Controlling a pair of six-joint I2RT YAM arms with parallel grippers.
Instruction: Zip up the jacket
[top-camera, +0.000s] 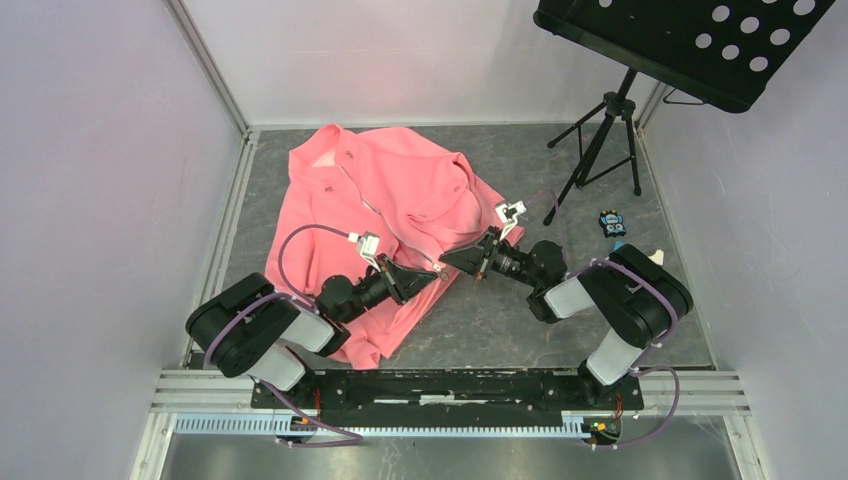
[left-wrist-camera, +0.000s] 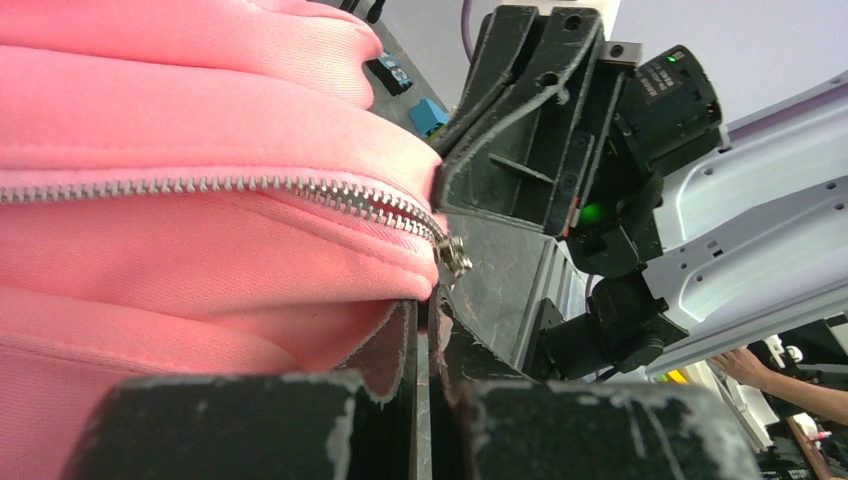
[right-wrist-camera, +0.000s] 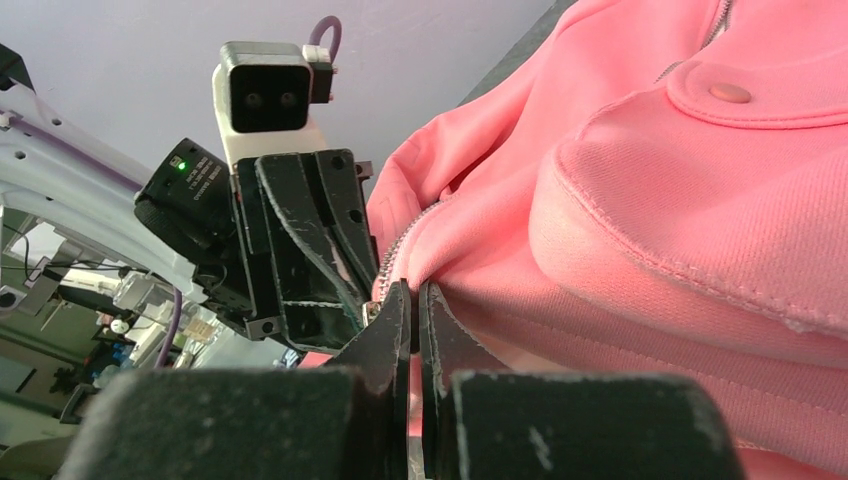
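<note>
The coral-pink jacket (top-camera: 400, 180) lies spread on the grey table, collar at the far left. Its pale zipper (left-wrist-camera: 230, 185) runs along the front and ends at a metal slider (left-wrist-camera: 456, 254) by the lower hem. My left gripper (left-wrist-camera: 428, 302) is shut on the hem fabric just under that slider. My right gripper (right-wrist-camera: 412, 294) is shut on the jacket's edge beside the zipper teeth (right-wrist-camera: 400, 250). In the top view the left gripper (top-camera: 428, 278) and right gripper (top-camera: 452, 262) meet tip to tip at the hem. A flapped pocket with a snap (right-wrist-camera: 730, 93) lies to the right.
A black tripod stand (top-camera: 600, 140) with a perforated black tray (top-camera: 690, 40) stands at the far right. A small blue object (top-camera: 612, 223) lies near the right arm. White walls enclose the table, and a metal rail (top-camera: 450, 385) runs along the near edge.
</note>
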